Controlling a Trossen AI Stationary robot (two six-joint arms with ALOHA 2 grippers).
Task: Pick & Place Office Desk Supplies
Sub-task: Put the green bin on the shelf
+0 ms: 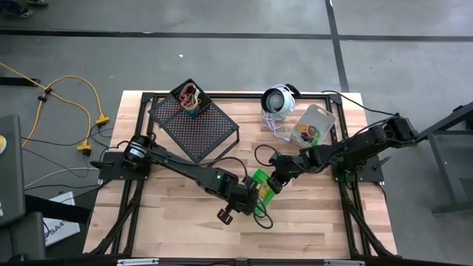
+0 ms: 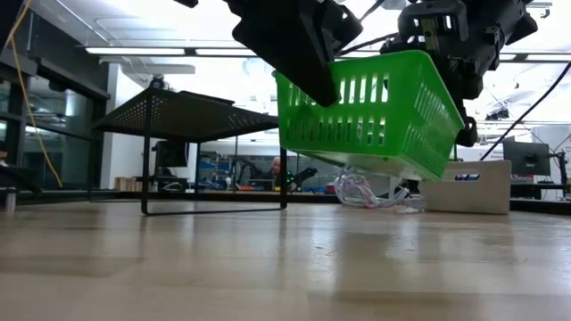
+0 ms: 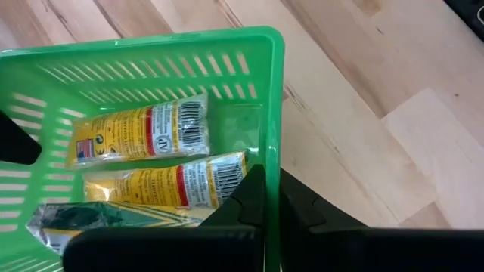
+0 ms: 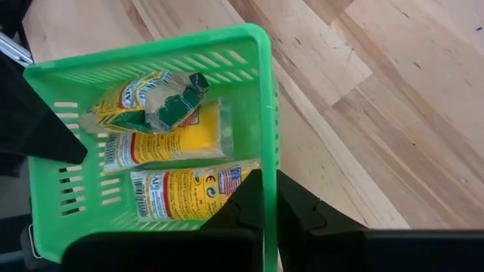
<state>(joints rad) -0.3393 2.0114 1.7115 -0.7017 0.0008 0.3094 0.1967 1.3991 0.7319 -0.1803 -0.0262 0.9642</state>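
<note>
A green slotted bin (image 2: 375, 111) hangs over the table's middle, clear of the wood, with its right end lower. In it lie yellow rectangular packets (image 3: 136, 136) (image 4: 174, 189). My left gripper (image 3: 271, 177) is shut on the bin at its left, nearer end (image 1: 251, 198). My right gripper (image 4: 268, 181) is shut on it at the opposite end (image 1: 275, 181). A small black bin (image 1: 191, 100) with coloured elastic loops stands on top of the mesh rack. My left gripper straddles the top rim of one bin wall (image 3: 274, 151), a little back from a corner, with one finger inside the bin and one outside. The fingers slant down from above. The bin is lifted clear and tilted. My right gripper straddles the rim of the opposite wall (image 4: 268, 155), with one finger inside and one outside. It also slants down from above. The bin hangs between the two grippers, with this end lower.
A large black mesh rack (image 1: 196, 122) stands at the far left. A round white-and-black device (image 1: 278, 100) with a cord and a pale box (image 1: 314, 125) lie at the far right. Bare wood (image 2: 268, 259) lies below and in front of the bin.
</note>
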